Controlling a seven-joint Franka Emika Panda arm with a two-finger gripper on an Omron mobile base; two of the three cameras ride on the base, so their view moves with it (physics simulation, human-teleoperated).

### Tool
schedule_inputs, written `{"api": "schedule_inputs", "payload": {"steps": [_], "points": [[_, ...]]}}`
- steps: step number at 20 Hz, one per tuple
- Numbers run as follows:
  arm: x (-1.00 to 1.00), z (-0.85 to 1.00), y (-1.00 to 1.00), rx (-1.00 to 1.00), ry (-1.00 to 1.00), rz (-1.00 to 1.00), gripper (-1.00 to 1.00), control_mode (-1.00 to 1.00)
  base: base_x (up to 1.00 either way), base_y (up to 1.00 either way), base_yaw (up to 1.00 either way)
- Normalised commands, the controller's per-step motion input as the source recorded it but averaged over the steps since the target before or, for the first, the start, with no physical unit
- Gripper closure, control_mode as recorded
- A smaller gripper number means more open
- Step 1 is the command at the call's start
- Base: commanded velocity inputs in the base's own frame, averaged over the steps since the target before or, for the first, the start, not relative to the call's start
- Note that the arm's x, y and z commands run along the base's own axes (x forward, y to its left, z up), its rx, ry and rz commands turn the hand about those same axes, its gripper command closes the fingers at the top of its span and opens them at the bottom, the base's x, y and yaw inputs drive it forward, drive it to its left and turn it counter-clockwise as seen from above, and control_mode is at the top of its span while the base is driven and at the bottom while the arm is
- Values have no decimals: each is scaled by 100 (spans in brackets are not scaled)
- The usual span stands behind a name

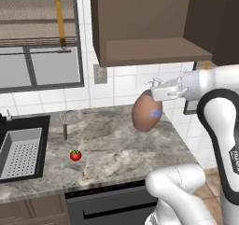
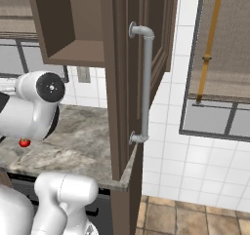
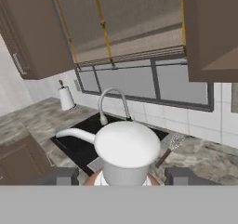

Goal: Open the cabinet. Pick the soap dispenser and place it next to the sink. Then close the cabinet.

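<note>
- The gripper point(image 1: 156, 92) holds the soap dispenser point(image 1: 146, 111) in the air above the marble counter point(image 1: 112, 144); its fingers are closed around the bottle's neck, just under the white pump top point(image 3: 125, 148); the brown body with its pale blue label hangs tilted below the hand.
- In the hand view the finger tips point(image 3: 60, 175) sit on either side of the pump top; its spout points left.
- The cabinet point(image 1: 154, 28) stands open, its shelf bare in the left base view; in the right base view its door point(image 2: 128, 83) swings out toward the camera, with the silver bar handle point(image 2: 146, 83) upright on it.
- The sink point(image 1: 22, 151) lies well to the left of the held bottle; its grey perforated insert shows inside the black rim; a curved faucet point(image 3: 111, 104) rises behind it.
- On the counter between the sink and the bottle are a small red tomato point(image 1: 75, 155) and a brown-handled utensil point(image 1: 64, 126), apart from each other.
</note>
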Motion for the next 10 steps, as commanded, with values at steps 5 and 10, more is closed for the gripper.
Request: {"api": "schedule_inputs", "payload": {"steps": [5,10], "points": [[3,-47,57,0,-1,6,100,-100,0,0,0],[21,-43,61,-2,0,2,100,-100,0,0,0]]}}
